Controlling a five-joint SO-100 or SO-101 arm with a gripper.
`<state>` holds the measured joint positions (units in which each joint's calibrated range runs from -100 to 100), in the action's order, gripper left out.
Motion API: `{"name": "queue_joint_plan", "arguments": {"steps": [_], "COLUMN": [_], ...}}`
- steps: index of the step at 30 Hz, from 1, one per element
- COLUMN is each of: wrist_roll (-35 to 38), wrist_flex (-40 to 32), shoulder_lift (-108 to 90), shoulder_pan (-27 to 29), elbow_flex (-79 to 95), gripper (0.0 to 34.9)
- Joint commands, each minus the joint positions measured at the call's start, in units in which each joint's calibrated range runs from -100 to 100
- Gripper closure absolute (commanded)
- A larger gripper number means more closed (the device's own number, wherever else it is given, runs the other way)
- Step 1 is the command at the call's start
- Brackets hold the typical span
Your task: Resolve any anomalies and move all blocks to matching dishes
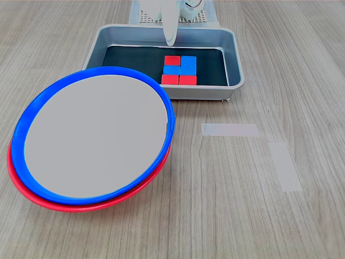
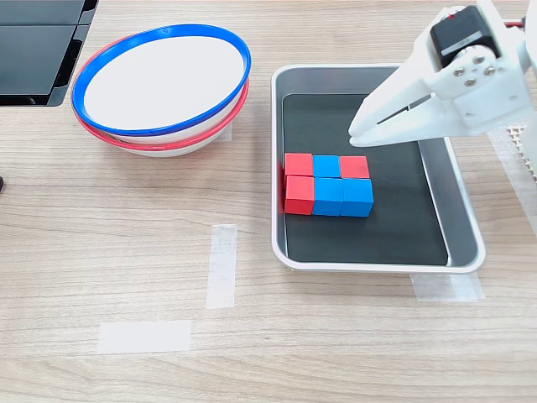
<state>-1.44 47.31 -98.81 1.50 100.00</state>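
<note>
The six blocks point(image 2: 327, 185) sit packed in a two-by-three cluster on the tray point(image 2: 463, 220) floor. They appear light, rigid and smooth; grip an outer cube by its free faces. The tool point(image 2: 362, 133) hovers above the tray, jaws nearly closed, empty. The blue dish point(image 1: 32, 110) is nested in the red dish point(image 1: 38, 198). Both exterior views show the tool's jaws.

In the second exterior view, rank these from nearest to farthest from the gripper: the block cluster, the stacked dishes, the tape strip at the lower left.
Gripper hangs over the tray.
1. Block cluster, just below it in the tray.
2. Stacked dishes, upper left.
3. Tape strip, bottom left.
</note>
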Motion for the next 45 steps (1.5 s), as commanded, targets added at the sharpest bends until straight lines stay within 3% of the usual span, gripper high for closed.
{"name": "queue_joint_plan", "arguments": {"steps": [1,45], "wrist_roll": [0.2,0.6], "wrist_flex": [0.1,0.1], "shoulder_lift": [-0.3,-0.3], "shoulder_pan": [0.3,-0.3], "elbow_flex": [0.0,0.0], "gripper": [34.6,34.6]}}
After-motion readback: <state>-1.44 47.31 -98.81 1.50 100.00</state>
